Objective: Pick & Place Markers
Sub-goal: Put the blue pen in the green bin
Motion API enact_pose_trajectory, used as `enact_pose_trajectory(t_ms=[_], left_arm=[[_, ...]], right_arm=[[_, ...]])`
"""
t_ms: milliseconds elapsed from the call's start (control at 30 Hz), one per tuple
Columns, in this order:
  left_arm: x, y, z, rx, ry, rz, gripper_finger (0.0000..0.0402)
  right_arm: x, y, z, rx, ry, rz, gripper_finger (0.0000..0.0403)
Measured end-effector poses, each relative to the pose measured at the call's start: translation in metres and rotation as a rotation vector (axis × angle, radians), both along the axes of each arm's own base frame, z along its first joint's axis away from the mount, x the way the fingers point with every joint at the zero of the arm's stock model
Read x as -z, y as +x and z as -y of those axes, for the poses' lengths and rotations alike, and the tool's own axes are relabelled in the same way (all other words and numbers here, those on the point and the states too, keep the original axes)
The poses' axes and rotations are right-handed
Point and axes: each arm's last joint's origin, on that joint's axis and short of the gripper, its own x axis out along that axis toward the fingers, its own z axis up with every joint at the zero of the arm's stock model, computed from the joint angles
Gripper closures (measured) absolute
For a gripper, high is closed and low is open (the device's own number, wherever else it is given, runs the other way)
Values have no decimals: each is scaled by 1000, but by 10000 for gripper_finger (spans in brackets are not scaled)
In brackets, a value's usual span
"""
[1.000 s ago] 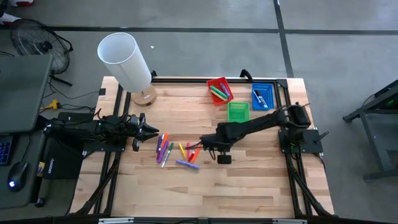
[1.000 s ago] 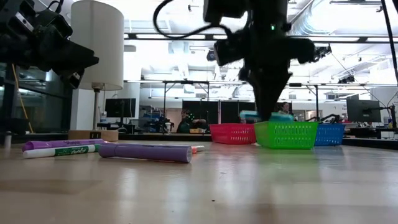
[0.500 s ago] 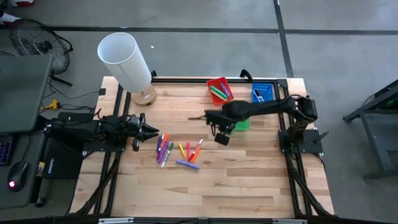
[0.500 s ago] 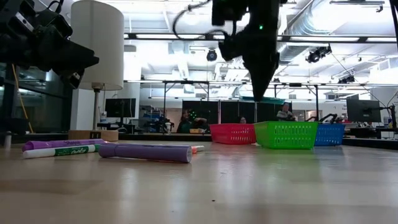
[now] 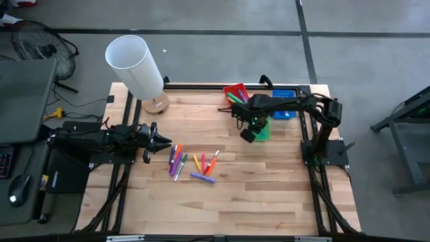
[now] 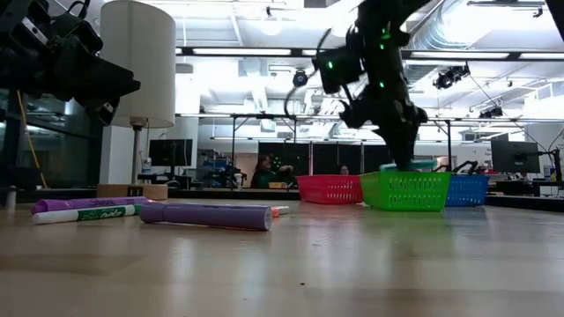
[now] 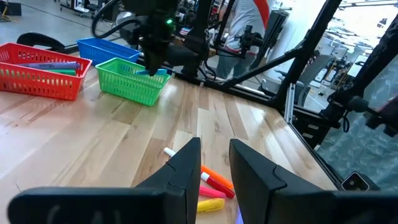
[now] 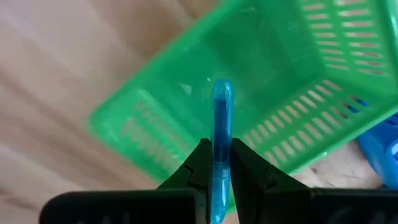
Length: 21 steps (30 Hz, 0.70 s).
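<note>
A light wooden table (image 5: 269, 181) stands on grey floor, with a white lamp (image 5: 134, 64) at its far left. The right gripper (image 8: 216, 163), clenched on a teal marker (image 8: 220, 124), hangs over the green tray (image 5: 259, 122). Loose markers (image 5: 191, 163) lie mid-table. The left gripper (image 7: 214, 163) waits slightly parted at the left edge.

- You are in a robotics lab: bare grey concrete floor (image 5: 222, 17), exposed silver ceiling ducts (image 6: 441, 31).
- A couple of dark computer monitors (image 6: 172, 151) stand in the background.

right claw (image 8: 216, 163) clamped; left claw (image 7: 214, 163) parted, idle.
</note>
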Motion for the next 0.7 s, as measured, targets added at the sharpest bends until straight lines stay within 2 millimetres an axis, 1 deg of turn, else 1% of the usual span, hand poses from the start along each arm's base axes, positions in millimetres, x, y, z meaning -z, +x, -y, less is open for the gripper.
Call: enact_pose_trajectory(t_ms=[167, 267, 467, 633, 700], left_arm=[[0, 0, 0, 0, 0, 0, 318], [0, 0, 0, 0, 0, 1, 318], [0, 0, 0, 0, 0, 0, 318], [0, 0, 0, 0, 0, 1, 318], [0, 0, 0, 0, 0, 1, 318]], right_arm=[[12, -12, 14, 25, -8, -34, 377], [16, -14, 21, 34, -29, -24, 377], [21, -12, 33, 54, -56, 54, 377], [21, -8, 36, 89, -42, 115, 377], [21, -7, 36, 91, -43, 125, 369]])
